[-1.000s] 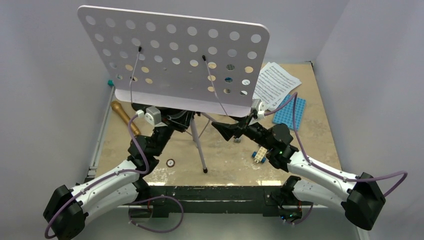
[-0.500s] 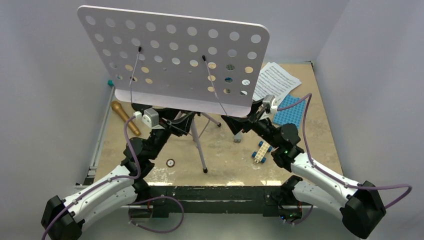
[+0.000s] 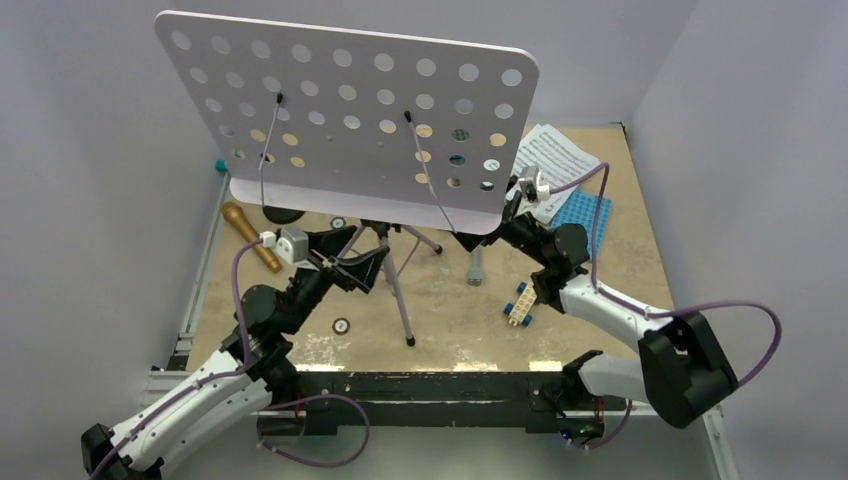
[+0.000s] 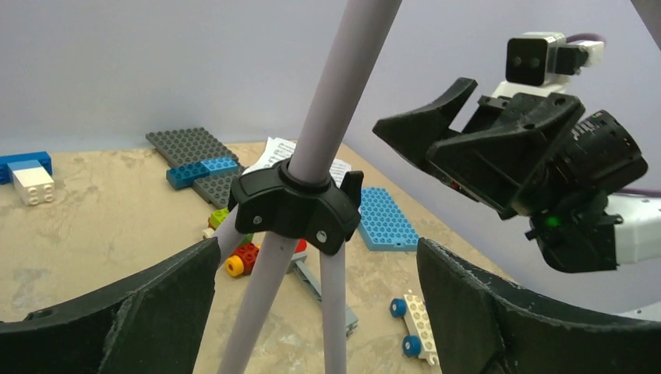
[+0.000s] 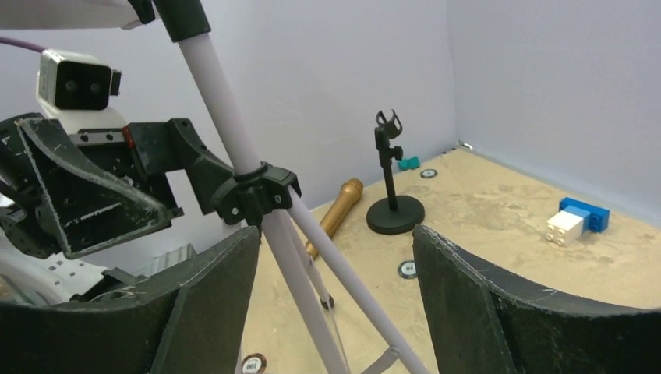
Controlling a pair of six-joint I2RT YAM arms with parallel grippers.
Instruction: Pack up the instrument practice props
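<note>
The lilac perforated music stand [image 3: 350, 110] stands upright mid-table on its tripod legs [image 3: 398, 290]. My left gripper [image 3: 362, 264] is open wide, its fingers either side of the black tripod hub [image 4: 296, 206] without touching it. My right gripper [image 3: 478, 236] faces it from the other side, open, with its fingers clear of the legs [image 5: 327, 265]. A gold-brown microphone [image 3: 250, 235] lies at the left, beside the black mic stand [image 5: 394, 210]. White sheet-music pages [image 3: 555, 160] lie at the back right.
A blue baseplate [image 3: 585, 220] lies next to the pages. A white wheeled brick [image 3: 520, 303] and a grey hammer handle [image 3: 477, 265] lie right of the tripod. Grey baseplates and loose bricks [image 4: 191, 152] sit behind it. A small round token [image 3: 341, 324] lies near the front.
My left gripper has opened wide and drawn back a little from the tripod hub. My right gripper has moved back and to the right, under the stand's desk edge.
</note>
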